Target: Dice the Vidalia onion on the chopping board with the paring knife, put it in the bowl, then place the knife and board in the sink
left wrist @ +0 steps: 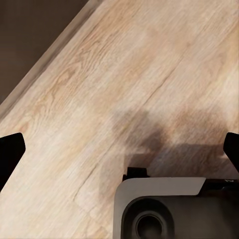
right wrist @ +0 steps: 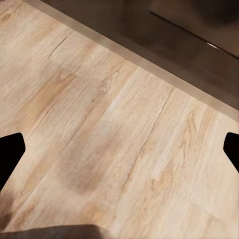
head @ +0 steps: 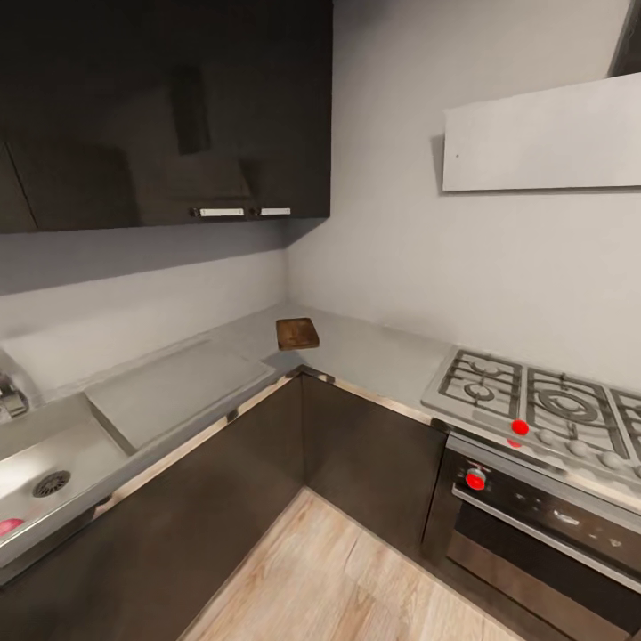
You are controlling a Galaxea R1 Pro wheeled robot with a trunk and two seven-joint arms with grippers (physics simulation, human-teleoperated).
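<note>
An L-shaped grey surface [head: 374, 352] wraps the kitchen corner, mostly bare. A brown chopping board [head: 297, 333] lies near the corner, with open room on every side. Dark wall cabinets [head: 160, 107] hang over the left run, limiting height there. At the far left the sink [head: 53, 463] lies open from above. A gas hob [head: 543, 405] occupies the right run. Both hands hang over open wooden floor [left wrist: 124, 74].

We note the Vidalia onion [head: 7, 525] cut by the frame edge — likewise the sink [head: 80, 454] and the faucet [head: 11, 399].
</note>
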